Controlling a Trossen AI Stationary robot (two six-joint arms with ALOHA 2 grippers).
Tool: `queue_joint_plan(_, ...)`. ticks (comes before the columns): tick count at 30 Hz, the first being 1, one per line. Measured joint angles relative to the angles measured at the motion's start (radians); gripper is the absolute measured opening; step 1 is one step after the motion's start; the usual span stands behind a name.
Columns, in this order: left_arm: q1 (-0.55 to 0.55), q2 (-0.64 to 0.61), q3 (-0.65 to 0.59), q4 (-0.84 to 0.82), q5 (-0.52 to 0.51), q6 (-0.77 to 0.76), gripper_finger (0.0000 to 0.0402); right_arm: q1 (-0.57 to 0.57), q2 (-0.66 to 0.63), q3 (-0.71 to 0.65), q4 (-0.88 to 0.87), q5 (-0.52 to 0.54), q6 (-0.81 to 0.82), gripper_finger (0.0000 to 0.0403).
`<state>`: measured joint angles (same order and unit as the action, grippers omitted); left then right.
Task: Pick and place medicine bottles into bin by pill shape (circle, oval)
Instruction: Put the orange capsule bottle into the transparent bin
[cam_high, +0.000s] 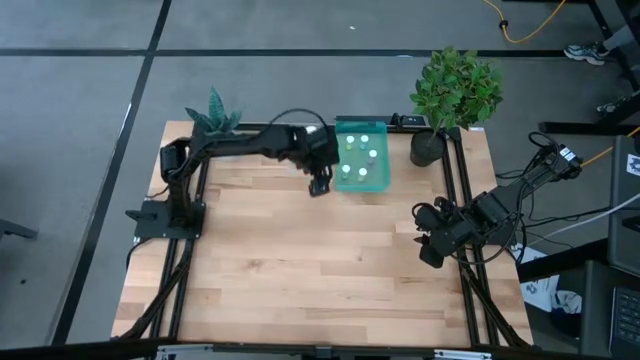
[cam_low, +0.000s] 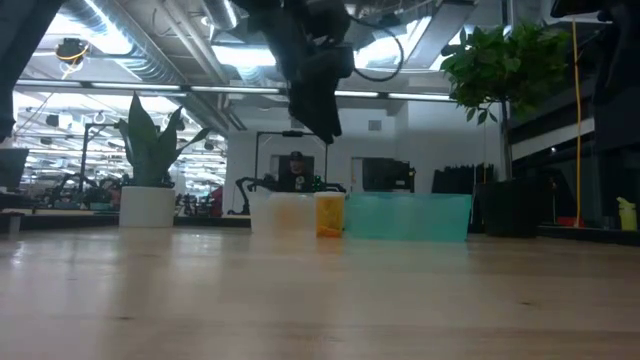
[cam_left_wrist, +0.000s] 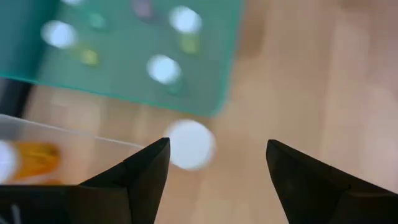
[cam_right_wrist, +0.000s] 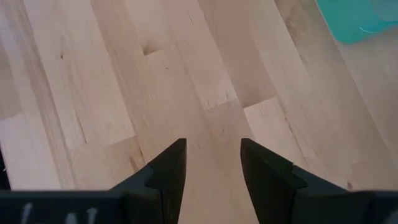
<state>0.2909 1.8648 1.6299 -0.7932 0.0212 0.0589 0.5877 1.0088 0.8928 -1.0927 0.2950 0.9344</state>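
My left gripper (cam_high: 320, 182) (cam_left_wrist: 217, 144) is open and hangs above the table beside the near-left corner of the teal bin (cam_high: 378, 182) (cam_left_wrist: 124, 81). Several white-capped bottles stand in that bin. Below the open fingers, a white-capped bottle (cam_left_wrist: 189, 144) stands on the table close to the teal bin and the clear bin (cam_left_wrist: 74, 155). The low view shows it orange (cam_low: 330, 215), between the clear bin (cam_low: 284, 212) and the teal bin (cam_low: 408, 217). An orange bottle (cam_left_wrist: 34, 158) lies in the clear bin. My right gripper (cam_high: 430, 248) (cam_right_wrist: 212, 165) is open and empty at the table's right side.
A potted leafy plant (cam_high: 450, 95) stands at the far right corner, right of the teal bin. A small spiky plant (cam_high: 212, 115) stands at the far left. Bare wood spreads over the table's middle and near half (cam_high: 300, 270).
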Motion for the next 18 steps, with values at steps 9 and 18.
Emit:
queue_joint_plan(9, -0.134, 0.007, -0.009, -0.04, -0.007, -0.01, 0.0252, 0.0, 0.0, 0.0, 0.0, 0.0, 0.0, 0.0154)
queue_joint_plan(18, -0.14, 0.009, -0.17, 0.022, -0.024, -0.07, 0.0251, 0.0, 0.0, 0.0, 0.0, 0.0, 0.0, 0.0154)
